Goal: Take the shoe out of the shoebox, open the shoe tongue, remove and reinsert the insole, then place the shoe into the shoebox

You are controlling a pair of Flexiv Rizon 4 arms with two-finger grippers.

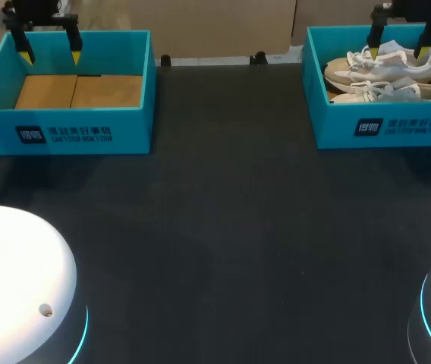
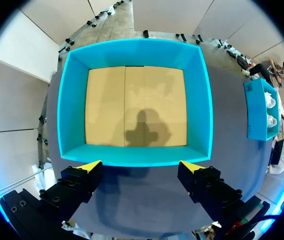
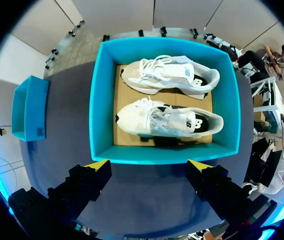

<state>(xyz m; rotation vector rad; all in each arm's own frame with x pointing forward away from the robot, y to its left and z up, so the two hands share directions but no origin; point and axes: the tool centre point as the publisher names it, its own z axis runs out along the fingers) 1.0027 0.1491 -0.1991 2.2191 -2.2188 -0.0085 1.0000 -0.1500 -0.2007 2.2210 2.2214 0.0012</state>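
Two white and beige shoes (image 1: pixel 382 67) (image 3: pixel 168 120) lie side by side in the teal shoebox (image 1: pixel 382 125) (image 3: pixel 102 100) at the table's back right. My right gripper (image 1: pixel 400 54) (image 3: pixel 149 164) hangs open above that box, nothing between its fingers. A second teal shoebox (image 1: pixel 71 129) (image 2: pixel 72 100) at the back left holds only its brown cardboard floor. Above it my left gripper (image 1: pixel 50 58) (image 2: pixel 141 164) hangs open and holds nothing.
The dark table (image 1: pixel 223 227) stretches between and in front of the two boxes. Two white rounded robot bases (image 1: pixel 18 280) sit at the front corners.
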